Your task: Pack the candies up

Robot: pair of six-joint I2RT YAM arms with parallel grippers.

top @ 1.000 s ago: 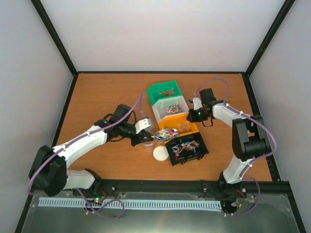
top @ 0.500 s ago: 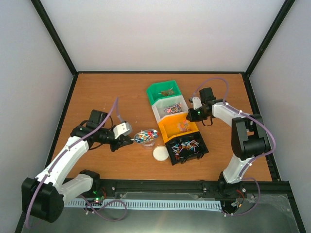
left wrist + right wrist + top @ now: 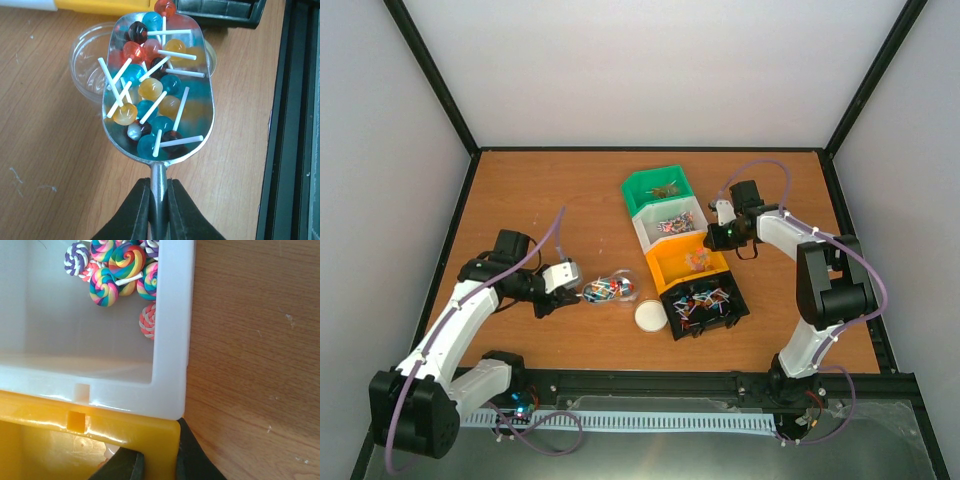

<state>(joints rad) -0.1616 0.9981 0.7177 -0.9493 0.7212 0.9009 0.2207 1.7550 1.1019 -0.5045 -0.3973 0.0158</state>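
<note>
Between the jaws of the left gripper [image 3: 160, 202] sits the thin handle of a metal scoop [image 3: 200, 120]. The jaws are almost closed and pinch the handle tight. Straight out from their tips, the bowl of the scoop is piled with the candies [image 3: 150, 90], little round lollipops in red, blue, orange and dark colours, each on a white stick. At the far end of the scoop, partly under it, a small clear jar [image 3: 87, 60] stands on the wooden table [image 3: 50, 150]. Seen from above, a white lid [image 3: 649, 316] lies near the jar, a bit past it.

Between the jaws of the right gripper [image 3: 157, 462] is a corner wall of the orange bin [image 3: 100, 435]. These jaws are nearly closed too and squeeze that wall, one finger inside and one outside. Right ahead of them, touching the orange bin, is the white bin [image 3: 170, 340], with swirly striped lollipops [image 3: 117, 265] at its far end. More candies lie in the black bin [image 3: 705, 305], back behind these jaws.
</note>
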